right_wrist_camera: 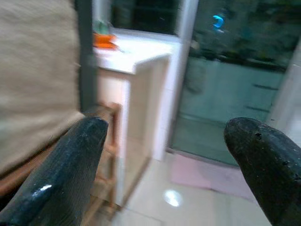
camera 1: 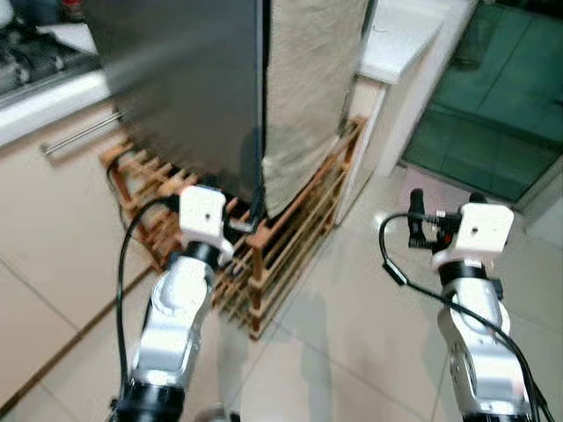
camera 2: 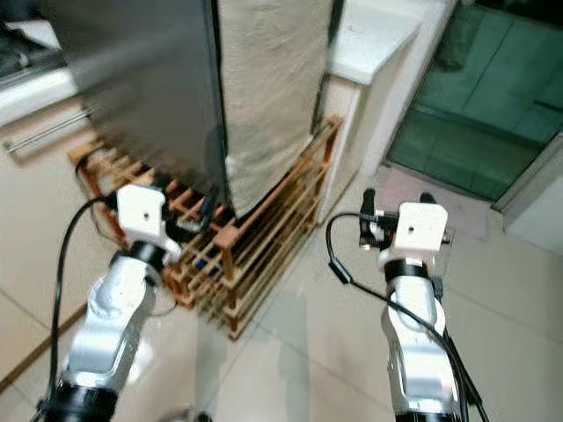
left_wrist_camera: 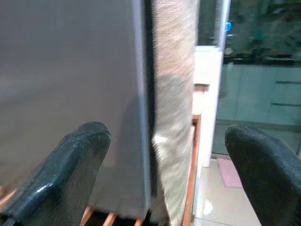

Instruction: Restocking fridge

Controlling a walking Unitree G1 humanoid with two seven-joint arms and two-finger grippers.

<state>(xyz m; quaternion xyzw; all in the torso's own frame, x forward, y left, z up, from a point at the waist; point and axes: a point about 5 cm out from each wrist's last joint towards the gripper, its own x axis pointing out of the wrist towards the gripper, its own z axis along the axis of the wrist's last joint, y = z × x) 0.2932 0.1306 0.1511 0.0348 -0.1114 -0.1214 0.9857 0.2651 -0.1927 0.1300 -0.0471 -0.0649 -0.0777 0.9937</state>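
The left gripper (left_wrist_camera: pixel 164 179) has its two black fingers (left_wrist_camera: pixel 61 174) spread wide apart, with nothing between them. It is raised in front of the lower corner of the fridge (camera 1: pixel 185 88), a tall dark grey appliance, and looks along the fridge's front edge. The right gripper (right_wrist_camera: pixel 164 174) is likewise spread wide and empty; it hovers over the pale tiled floor (camera 1: pixel 352 352), well to the right of the fridge, facing a white counter (right_wrist_camera: pixel 136 52) and a green-tinted glass door (camera 1: pixel 493 97).

The fridge stands on a low wooden slatted stand (camera 1: pixel 281 255), whose front corner lies just beside the left gripper. A beige cloth (camera 1: pixel 308 88) hangs down the fridge's right side and reaches the top of the stand. To the fridge's left runs a cream cabinet (camera 1: pixel 53 193) with a metal bar handle (camera 1: pixel 84 134). A small pink mat (right_wrist_camera: pixel 211 174) lies on the floor near the glass door.
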